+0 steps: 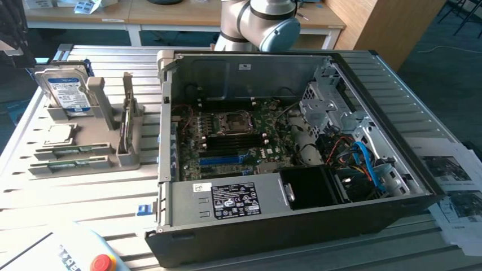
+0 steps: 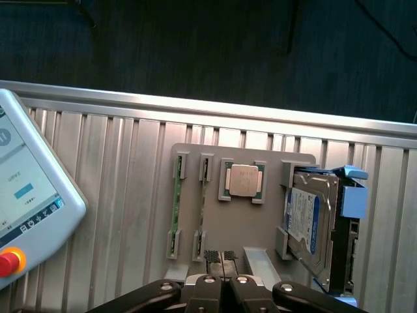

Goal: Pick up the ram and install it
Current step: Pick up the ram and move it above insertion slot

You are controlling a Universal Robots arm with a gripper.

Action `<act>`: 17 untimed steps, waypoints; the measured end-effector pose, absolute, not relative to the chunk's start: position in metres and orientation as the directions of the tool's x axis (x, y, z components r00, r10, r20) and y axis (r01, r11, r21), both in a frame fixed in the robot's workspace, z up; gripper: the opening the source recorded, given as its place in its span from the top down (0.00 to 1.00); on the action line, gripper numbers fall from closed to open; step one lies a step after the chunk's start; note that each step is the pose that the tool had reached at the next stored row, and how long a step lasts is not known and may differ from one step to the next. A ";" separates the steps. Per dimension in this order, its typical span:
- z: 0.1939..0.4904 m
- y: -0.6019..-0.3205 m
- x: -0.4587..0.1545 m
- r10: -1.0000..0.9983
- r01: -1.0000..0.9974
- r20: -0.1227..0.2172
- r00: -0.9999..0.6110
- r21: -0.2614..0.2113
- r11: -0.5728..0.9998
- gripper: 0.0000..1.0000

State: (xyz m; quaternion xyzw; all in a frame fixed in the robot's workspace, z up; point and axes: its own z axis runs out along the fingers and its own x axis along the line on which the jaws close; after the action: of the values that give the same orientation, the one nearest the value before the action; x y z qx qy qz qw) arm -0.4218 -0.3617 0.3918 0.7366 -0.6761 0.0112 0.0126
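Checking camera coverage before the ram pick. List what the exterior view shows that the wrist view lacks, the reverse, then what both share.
Exterior view adds: the open PC case, its motherboard, the arm.
Wrist view adds: more of the pendant's screen.
Both: holder, two ram sticks in it, CPU, hard drive, pendant, the shut gripper near the holder, dark floor past the table.

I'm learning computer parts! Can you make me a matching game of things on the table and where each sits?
1 thin green ram sticks
2 silver hard drive with blue-white label
3 square silver processor chip
4 round red button

A on the white handheld controller
B flat in a square pocket of the grey plastic holder
C on edge in the holder's narrow slots
D standing at the holder's end

Pairs: 1-C, 2-D, 3-B, 4-A
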 end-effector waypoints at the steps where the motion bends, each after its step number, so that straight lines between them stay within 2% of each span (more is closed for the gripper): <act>1: 0.392 -0.362 -0.422 -0.996 -0.996 0.034 0.086 0.003 -0.086 0.90; 9: 0.392 -0.362 -0.422 -0.995 -0.996 0.034 0.089 0.003 -0.089 0.89; 10: 0.392 -0.362 -0.422 -0.995 -0.996 0.034 0.089 0.003 -0.089 0.84; 11: 0.392 -0.362 -0.422 -0.995 -0.996 0.034 0.090 0.003 -0.090 0.84; 12: 0.392 -0.362 -0.422 -0.995 -0.996 0.034 0.090 0.003 -0.090 0.76; 17: 0.392 -0.362 -0.422 -0.994 -0.995 0.034 0.104 0.003 -0.104 0.76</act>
State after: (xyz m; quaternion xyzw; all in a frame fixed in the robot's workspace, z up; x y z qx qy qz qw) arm -0.4217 -0.3618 0.3918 0.7430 -0.6691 0.0113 0.0125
